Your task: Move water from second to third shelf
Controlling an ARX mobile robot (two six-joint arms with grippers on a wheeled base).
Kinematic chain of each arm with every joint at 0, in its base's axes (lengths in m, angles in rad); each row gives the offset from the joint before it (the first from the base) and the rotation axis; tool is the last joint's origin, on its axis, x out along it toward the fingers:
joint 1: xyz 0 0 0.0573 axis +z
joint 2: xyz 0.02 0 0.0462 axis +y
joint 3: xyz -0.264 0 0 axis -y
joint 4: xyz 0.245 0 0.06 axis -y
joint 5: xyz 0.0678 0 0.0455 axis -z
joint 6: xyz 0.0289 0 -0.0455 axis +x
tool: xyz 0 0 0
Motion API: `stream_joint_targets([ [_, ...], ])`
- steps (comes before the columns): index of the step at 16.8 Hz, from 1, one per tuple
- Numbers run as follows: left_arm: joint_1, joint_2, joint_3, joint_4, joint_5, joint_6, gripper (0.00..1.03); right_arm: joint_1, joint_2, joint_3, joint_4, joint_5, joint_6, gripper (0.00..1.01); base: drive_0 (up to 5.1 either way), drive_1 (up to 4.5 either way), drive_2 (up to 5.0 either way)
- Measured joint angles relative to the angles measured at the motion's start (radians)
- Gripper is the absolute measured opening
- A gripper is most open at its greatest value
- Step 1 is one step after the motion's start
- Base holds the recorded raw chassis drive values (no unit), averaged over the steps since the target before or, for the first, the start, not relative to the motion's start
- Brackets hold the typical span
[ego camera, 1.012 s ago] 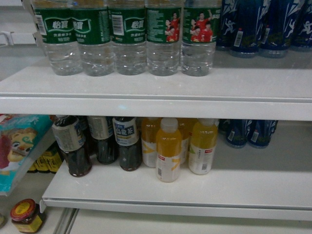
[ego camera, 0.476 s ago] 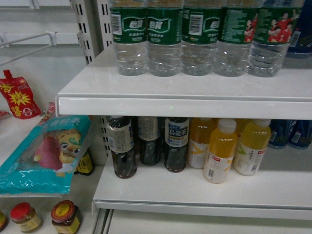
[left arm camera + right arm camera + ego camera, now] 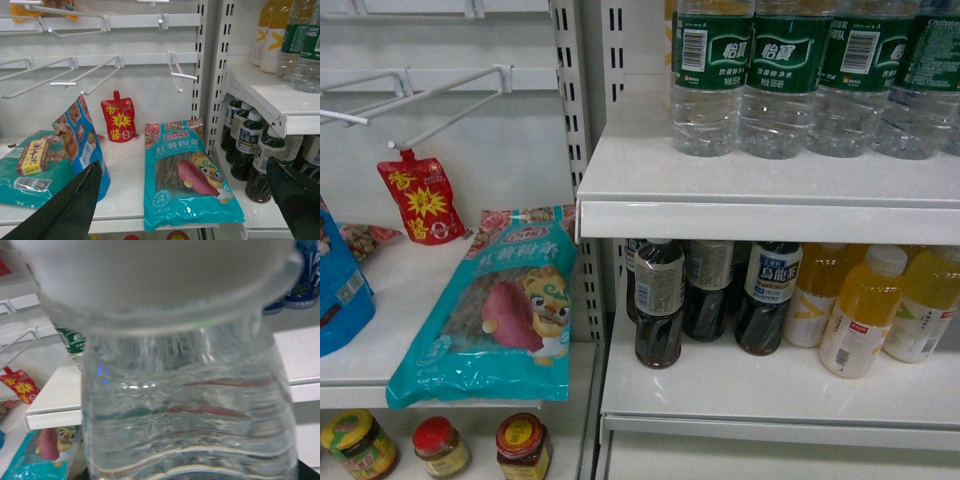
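Gripped between right jaws, apparently clenched though hidden: water bottle point(image 3: 185, 390). Left jaws point(image 3: 182, 165) spread wide, empty. Risked clipping shelf point(image 3: 305, 357) just beyond jaws, knocking slick plastic loose.

Four water bottles point(image 3: 712, 75) with green labels are counted on the upper shelf in the head view, with a fifth cut off at the right edge. Below them, three dark tea bottles point(image 3: 659, 304) are seen in front and three yellow juice bottles point(image 3: 860, 312). Three jars point(image 3: 521, 447) are counted at the bottom left, one red pouch point(image 3: 421, 197) and one teal noodle packet point(image 3: 495, 310).
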Motion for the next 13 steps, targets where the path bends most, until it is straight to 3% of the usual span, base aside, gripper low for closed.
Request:
stream_joint_targets([
  [2, 0.0, 0.0, 0.0, -0.001, 0.002, 0.0, 0.98, -0.003, 0.001, 0.0, -0.008, 0.025, -0.001, 0.44, -4.6, 2.34, 2.3],
  [11, 0.0, 0.0, 0.0, 0.0, 0.003, 0.0, 0.98, -0.002, 0.001, 0.0, -0.006, 0.023, -0.001, 0.44, -4.6, 2.34, 2.3],
  [13, 0.0, 0.0, 0.0, 0.0, 0.003, 0.0, 0.98, -0.034, 0.055, -0.003, 0.132, -0.113, -0.051, 0.44, -4.6, 2.34, 2.3],
])
